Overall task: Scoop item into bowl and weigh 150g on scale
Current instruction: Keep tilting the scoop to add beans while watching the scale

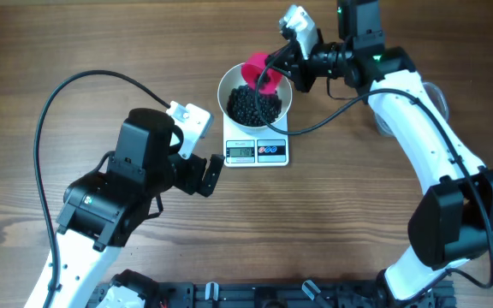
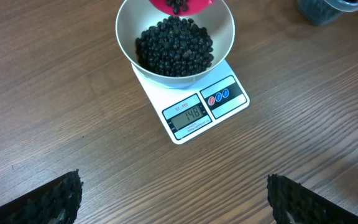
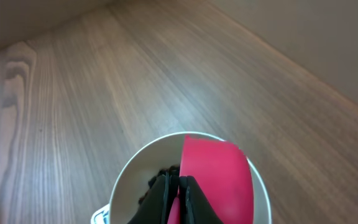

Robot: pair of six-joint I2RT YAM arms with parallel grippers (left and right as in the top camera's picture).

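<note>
Partly, pink scoop (image 3: 216, 177) hides bowl (image 3: 126, 180) — tub (image 2: 328, 9) cropped.

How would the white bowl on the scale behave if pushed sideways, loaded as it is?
Likely steady rather than tippy: the black beans lie low in the bowl, weighting its base. It would probably slide on the smooth top of the scale. The loose beans may shift and roll inside.

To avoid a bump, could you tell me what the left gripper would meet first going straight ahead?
Probably the scale, at its display edge; the left gripper may be angled down enough to reach the table first, as depth is unclear.
</note>
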